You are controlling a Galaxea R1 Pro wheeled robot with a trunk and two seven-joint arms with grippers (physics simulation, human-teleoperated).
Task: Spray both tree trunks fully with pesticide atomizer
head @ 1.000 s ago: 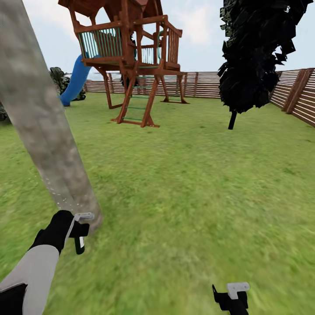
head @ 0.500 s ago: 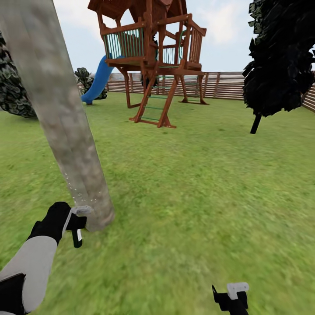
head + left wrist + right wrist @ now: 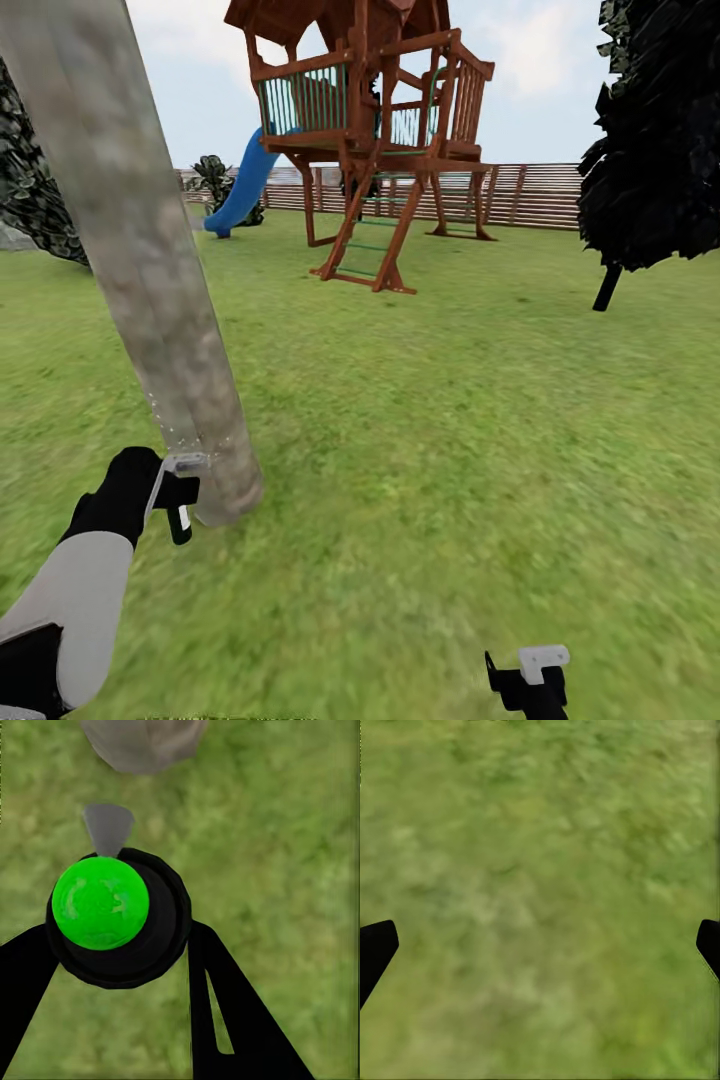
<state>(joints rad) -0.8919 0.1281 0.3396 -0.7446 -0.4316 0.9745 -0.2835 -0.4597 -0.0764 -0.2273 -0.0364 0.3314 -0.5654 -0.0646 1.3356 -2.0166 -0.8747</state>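
**Nozzle aimed at the foot of the trunk**

Taking the tree trunk [image 3: 150,290] as the landmark: the left gripper [image 3: 172,497] sits just beside its base, on the near-left side, closed around the pesticide atomizer [image 3: 178,492]. In the left wrist view the two black fingers [image 3: 225,1020] clamp the atomizer's dark body, its green cap [image 3: 100,902] faces the camera, and the grey nozzle [image 3: 109,827] points straight at the trunk's foot — a small gap of grass between them. Fine white specks of spray [image 3: 180,432] dot the bark just above the gripper. The trunk's long axis rises steeply from there, leaning up and away to the left, so I judge the coming move to be a sweep along that axis, and the left arm is plainly the nearer one.

Well to the right of the trunk, low over the lawn [image 3: 450,420], the right gripper [image 3: 530,678] holds nothing; its fingertips stand wide apart in the right wrist view, grass between them.

Count — one beige-grey trunk, one atomizer, two grippers, one wooden playhouse [image 3: 370,110] far behind the trunk, one dark conifer [image 3: 660,140] at far right.
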